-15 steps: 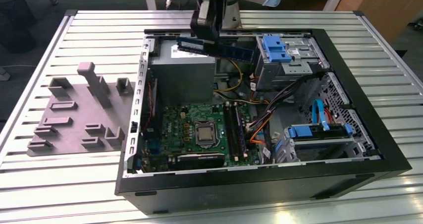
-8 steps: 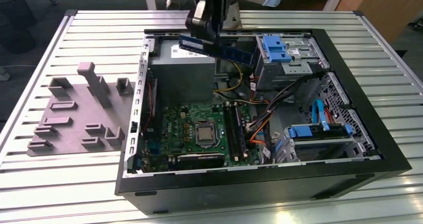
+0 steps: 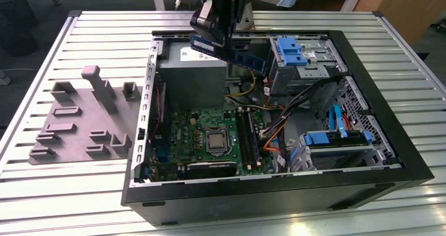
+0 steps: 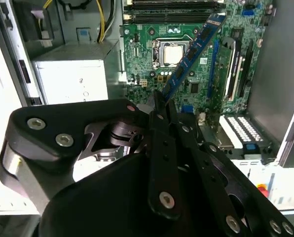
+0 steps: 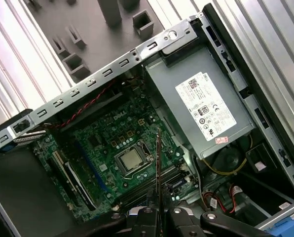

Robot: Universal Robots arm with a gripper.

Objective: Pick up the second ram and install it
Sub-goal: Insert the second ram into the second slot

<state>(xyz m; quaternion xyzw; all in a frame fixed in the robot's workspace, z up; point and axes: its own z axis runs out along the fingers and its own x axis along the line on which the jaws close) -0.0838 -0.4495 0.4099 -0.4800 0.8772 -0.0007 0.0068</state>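
The second ram (image 3: 244,59) is a long, narrow, flat stick, blue in the exterior view, with a row of dark rectangular chips along its face. In the second wrist view (image 4: 191,52) it looks blue-green, and the chips run in a line towards one end. In the first wrist view (image 5: 157,168) it is seen edge-on as a thin dark line, so its chips do not show.

The gripper (image 3: 214,37) is closed narrow on the middle of the stick and holds it in the air, clear of everything below. In the exterior view the stick tilts, one end pointing towards 4 o'clock. It hangs over the open computer case (image 3: 390,142), at 12 o'clock from the motherboard (image 3: 188,126) and above the grey power supply (image 3: 191,77). The grey tray (image 3: 77,116) with raised blocks lies outside the case, at 9 o'clock from the motherboard, on the slatted table (image 3: 70,194).

The gripped middle is covered by the black fingers (image 4: 162,148) in both wrist views. The arm is cut off by the frame at 12 o'clock in the exterior view. The stick's contact edge is hard to make out. The long memory slots (image 3: 247,137) beside the silver processor (image 3: 216,142) look dark, and what they hold is unclear there.
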